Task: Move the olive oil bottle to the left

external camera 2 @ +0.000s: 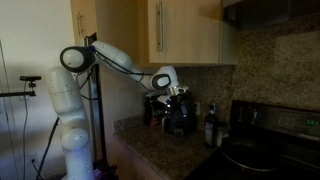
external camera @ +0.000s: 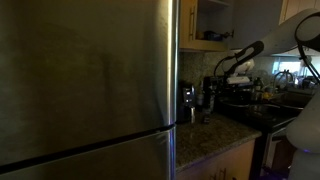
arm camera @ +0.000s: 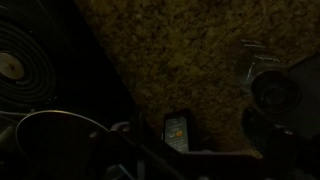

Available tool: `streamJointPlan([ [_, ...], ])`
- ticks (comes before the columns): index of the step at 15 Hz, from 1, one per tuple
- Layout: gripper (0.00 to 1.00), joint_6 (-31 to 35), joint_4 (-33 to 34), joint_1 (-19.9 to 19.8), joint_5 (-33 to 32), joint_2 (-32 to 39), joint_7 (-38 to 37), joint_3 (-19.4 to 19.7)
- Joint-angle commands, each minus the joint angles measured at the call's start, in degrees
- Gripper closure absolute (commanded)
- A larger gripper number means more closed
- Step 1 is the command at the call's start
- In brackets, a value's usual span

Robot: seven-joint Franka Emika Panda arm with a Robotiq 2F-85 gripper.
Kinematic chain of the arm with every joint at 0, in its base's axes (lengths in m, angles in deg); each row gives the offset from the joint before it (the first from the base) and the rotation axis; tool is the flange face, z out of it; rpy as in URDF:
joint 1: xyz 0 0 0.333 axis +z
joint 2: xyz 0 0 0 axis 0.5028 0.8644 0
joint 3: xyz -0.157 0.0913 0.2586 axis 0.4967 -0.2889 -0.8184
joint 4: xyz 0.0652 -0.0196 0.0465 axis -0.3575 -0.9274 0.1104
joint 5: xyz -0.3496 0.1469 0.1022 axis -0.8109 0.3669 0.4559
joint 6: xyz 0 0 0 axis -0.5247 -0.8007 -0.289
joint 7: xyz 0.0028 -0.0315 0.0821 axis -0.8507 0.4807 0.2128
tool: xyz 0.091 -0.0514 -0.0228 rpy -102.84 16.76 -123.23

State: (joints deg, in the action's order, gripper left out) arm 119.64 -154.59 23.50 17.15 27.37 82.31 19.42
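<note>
The olive oil bottle (external camera 2: pixel 210 126) is dark with a pale label. It stands on the granite counter between the coffee machine (external camera 2: pixel 176 114) and the stove. In the wrist view the bottle (arm camera: pixel 178 131) lies low in the frame, between the dim fingers of my gripper (arm camera: pixel 190 138). The fingers stand apart and hold nothing. In both exterior views the gripper (external camera 2: pixel 166 82) (external camera: pixel 222 72) hangs above the counter, higher than the bottle and apart from it.
A large steel fridge (external camera: pixel 90 80) fills the near side. The black stove (external camera 2: pixel 265 145) with its burner (arm camera: pixel 12 66) and a pan rim (arm camera: pixel 60 122) sits beside the bottle. Wall cabinets (external camera 2: pixel 185 30) hang overhead. The scene is very dark.
</note>
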Motion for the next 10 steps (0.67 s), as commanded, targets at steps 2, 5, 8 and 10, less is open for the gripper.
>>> streamJointPlan([
  [2,0.00,-0.10,0.15,-0.70,0.20,0.02,0.15,-0.61],
  [5,0.00,17.18,1.43,-0.74,-3.95,4.59,-6.01,-1.78],
  [8,0.00,30.35,5.21,-0.53,-11.69,10.66,-16.01,-2.63],
  [10,0.00,36.32,9.97,-1.00,-23.01,15.58,-26.79,-0.88],
])
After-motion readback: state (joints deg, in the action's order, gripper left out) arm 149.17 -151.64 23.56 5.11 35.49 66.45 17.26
